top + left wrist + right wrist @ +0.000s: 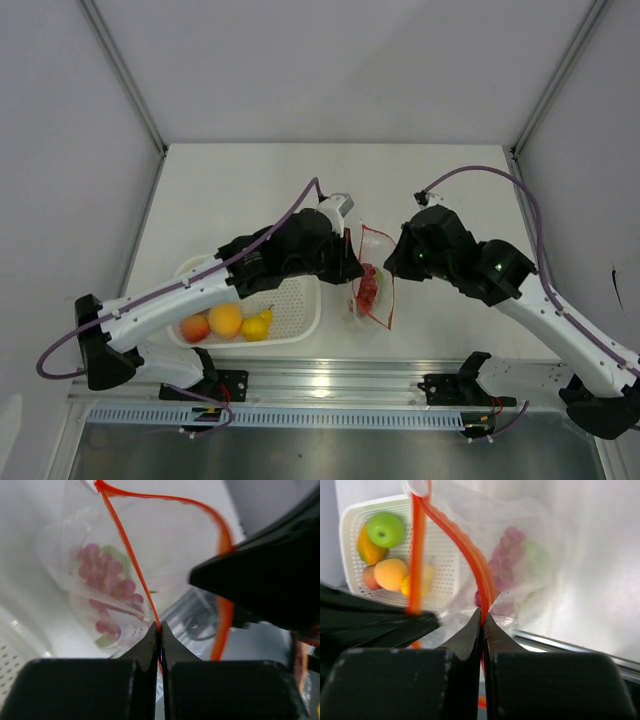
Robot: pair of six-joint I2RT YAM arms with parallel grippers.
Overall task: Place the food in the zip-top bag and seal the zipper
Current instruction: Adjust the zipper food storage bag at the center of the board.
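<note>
The clear bag (374,290) is held up between the two arms, just beside the white basket (298,305). The left gripper (160,631) is pinched tight on the thin red strip (127,555) along one side of the bag's mouth. The right gripper (482,619) is pinched tight on the strip on the other side. Together they hold the mouth apart like a little pocket.

Inside the bag is a bunch of dark red grapes (107,577) with something green next to it. The plastic is foggy, so I cannot tell what the green bit is. A green apple (385,529), an orange fruit (390,572) and a yellow fruit (256,327) lie in the basket, so I think the filling is not done.

The bag looks thin, soft and floppy. It would likely sag and fold shut if one side were let go, and smooth plastic can slip. The red strip looks like the firmest part, so that is the best place to hold it, near the middle of each side.

The toy fruit looks light, hard and round. It could roll or pop out of a pinch, so it is best grabbed across its middle. To close the bag, both sides of the strip must be pressed together all the way along.
</note>
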